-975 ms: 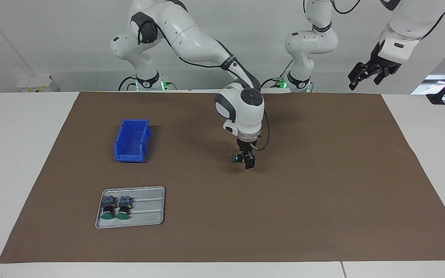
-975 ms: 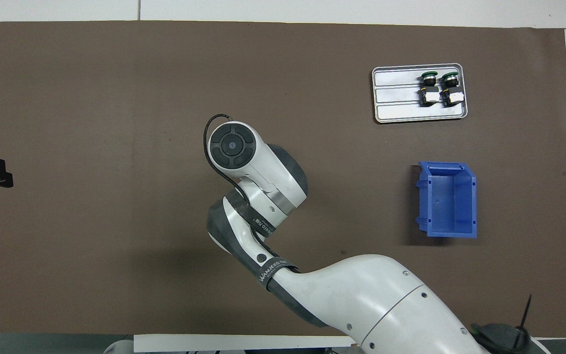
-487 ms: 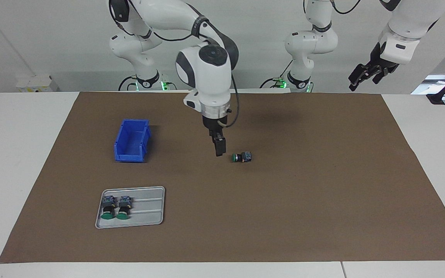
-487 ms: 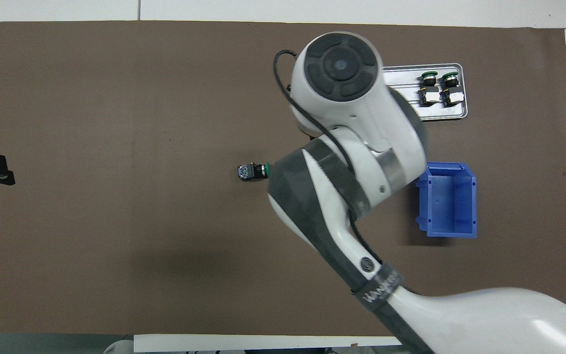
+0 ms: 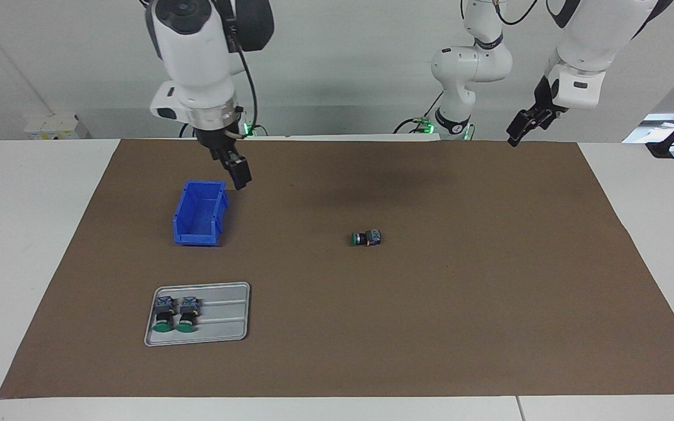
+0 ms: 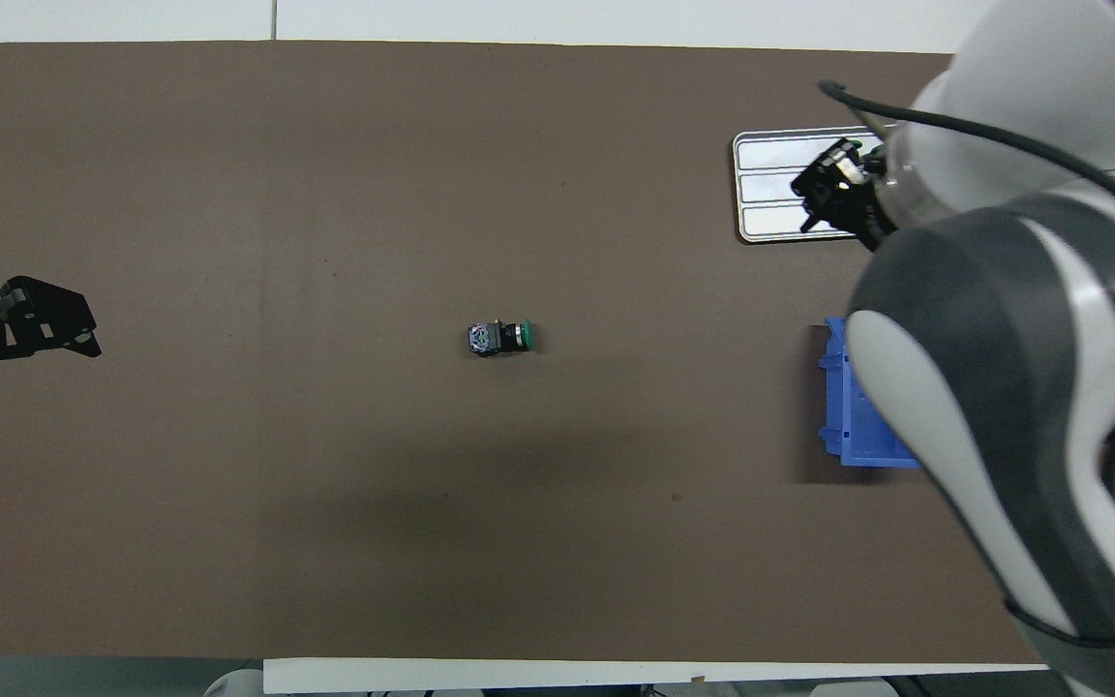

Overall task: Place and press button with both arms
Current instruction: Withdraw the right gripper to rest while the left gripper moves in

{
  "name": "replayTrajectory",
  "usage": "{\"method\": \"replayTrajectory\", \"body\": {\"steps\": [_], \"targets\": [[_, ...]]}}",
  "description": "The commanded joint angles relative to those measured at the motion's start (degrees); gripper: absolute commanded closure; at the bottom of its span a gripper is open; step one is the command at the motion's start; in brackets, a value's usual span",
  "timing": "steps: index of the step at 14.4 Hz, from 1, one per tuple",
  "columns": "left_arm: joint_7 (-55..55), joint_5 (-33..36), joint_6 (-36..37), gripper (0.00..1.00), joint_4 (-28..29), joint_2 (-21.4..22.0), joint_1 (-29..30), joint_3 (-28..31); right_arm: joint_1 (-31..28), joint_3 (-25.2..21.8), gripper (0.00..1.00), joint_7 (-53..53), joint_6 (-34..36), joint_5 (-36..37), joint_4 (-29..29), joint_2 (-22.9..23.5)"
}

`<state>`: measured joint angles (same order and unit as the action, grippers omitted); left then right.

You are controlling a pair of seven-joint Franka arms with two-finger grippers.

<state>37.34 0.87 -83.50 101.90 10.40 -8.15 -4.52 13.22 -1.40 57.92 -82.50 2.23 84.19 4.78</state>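
The green-capped button (image 5: 366,238) lies on its side mid-mat, long axis along the table, cap toward the right arm's end; the right gripper (image 5: 237,171), fingers apart and empty, hangs nearer it than the likewise empty left gripper (image 5: 527,126)

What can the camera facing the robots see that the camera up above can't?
Only the facing view shows two more buttons lying in the grey tray, the inside of the blue bin, and one slimmer arm at the robots' end. Only the overhead view shows the right arm's big white and grey body hiding most of that bin and part of the tray. Both show the lone button on the brown mat, the open right gripper raised beside the bin, and the open left gripper up at its own end.
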Motion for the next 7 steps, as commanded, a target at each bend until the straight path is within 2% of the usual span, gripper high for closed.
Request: {"method": "replayTrajectory", "body": {"steps": [1, 4, 7], "targets": [[7.46, 0.54, -0.87, 0.0, 0.23, -1.87, -3.35, 0.21, -6.0, 0.88, 0.01, -16.38, 1.64, 0.06, 2.82, -3.01], [21.67, 0.19, -2.54, 0.0, 0.23, -4.59, -7.38, 0.21, -9.87, 0.88, 0.01, -34.32, 2.87, 0.06, 2.82, -3.89], [35.65, -2.0, -6.05, 0.0, -0.38, -8.01, -10.73, 0.21, -11.72, 0.88, 0.01, -42.44, 3.05, -0.03, 6.23, -6.6]]}}
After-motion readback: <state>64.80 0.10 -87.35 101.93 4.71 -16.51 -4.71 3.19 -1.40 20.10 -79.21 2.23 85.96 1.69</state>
